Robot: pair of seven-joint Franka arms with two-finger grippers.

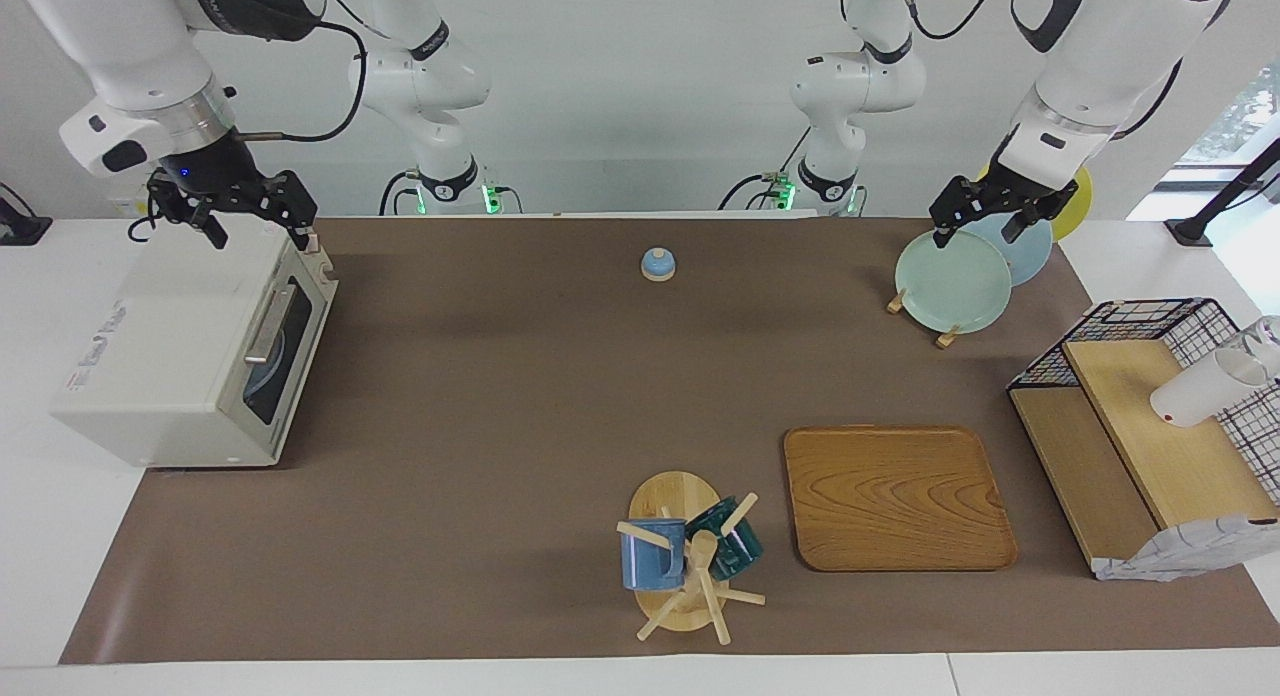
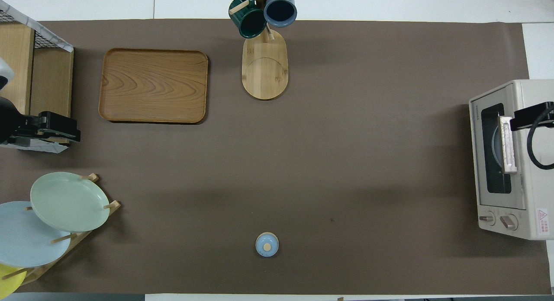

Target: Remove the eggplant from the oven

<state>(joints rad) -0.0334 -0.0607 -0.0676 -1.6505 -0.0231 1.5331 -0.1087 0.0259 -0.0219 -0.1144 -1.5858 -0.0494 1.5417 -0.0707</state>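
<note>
A wooden tray (image 1: 898,496) and a mug tree (image 1: 688,561) hung with two mugs are seen farther from the robots, a small blue lidded dish (image 1: 657,264) sits nearer to them at mid-table, and a plate rack (image 1: 955,276) with pale green and blue plates stands at the left arm's end, beside a black wire basket (image 1: 1150,426) with wooden shelves. A broad stretch of bare brown mat (image 1: 520,396) is left open in front of the oven (image 1: 195,361) — nothing is placed in the door's way. The oven is set at the right arm's end, right at the mat's edge, its glass door shut and the bar handle (image 2: 506,144) showing plainly from overhead. The eggplant cannot be made out; only a bluish round shape is glimpsed through the glass. The right gripper (image 1: 262,231) is held over the oven's top, by the door's upper edge, its fingers spread apart and closed on nothing. The left gripper (image 1: 985,226) is poised near the plate rack — its fingers are apart too, and it holds nothing.
</note>
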